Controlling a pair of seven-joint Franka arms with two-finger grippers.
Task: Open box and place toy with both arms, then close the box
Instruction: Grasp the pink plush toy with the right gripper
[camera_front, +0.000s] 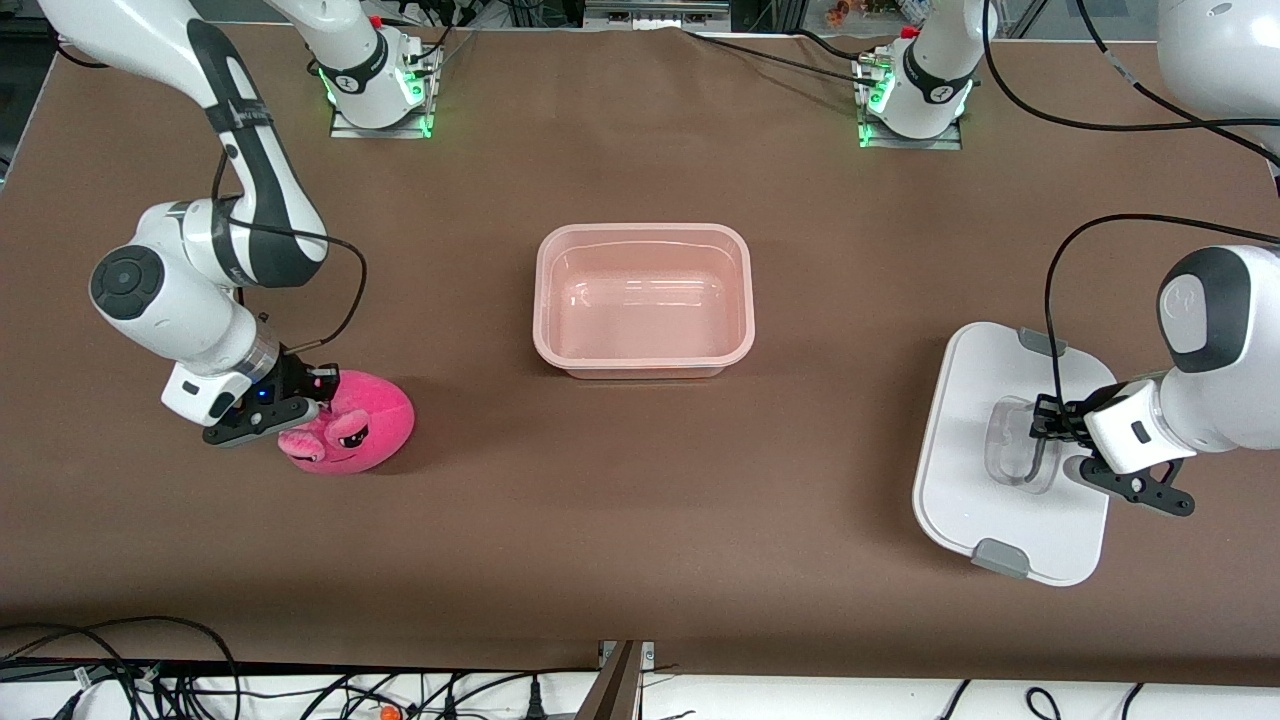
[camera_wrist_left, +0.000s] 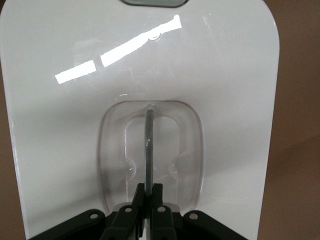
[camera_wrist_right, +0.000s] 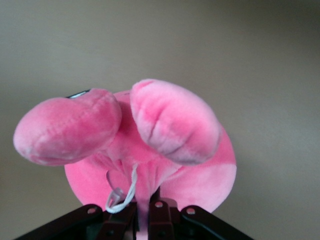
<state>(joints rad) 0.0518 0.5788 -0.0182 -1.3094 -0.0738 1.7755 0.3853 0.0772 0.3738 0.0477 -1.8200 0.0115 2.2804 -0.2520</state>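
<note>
The rounded-rectangular tub of translucent pale pink plastic (camera_front: 643, 300) sits open at the middle of the brown table (camera_front: 640, 520), its smooth glossy inside bare. Toward the left arm's end of the table from the tub, and nearer the front camera, hangs the flat, glossy white plastic lid (camera_front: 965, 450), with grey clips on its edges and a clear recessed handle (camera_wrist_left: 150, 160). The left gripper (camera_front: 1046, 424) holds it up off the table, its fingers pinched tight on the thin upright bar of that handle. Toward the right arm's end from the tub hangs the bright pink, rounded plush toy (camera_front: 360, 425), soft and velvety, with dark eyes. The right gripper (camera_front: 318, 392) is clamped fully on the plush at its edge.
</note>
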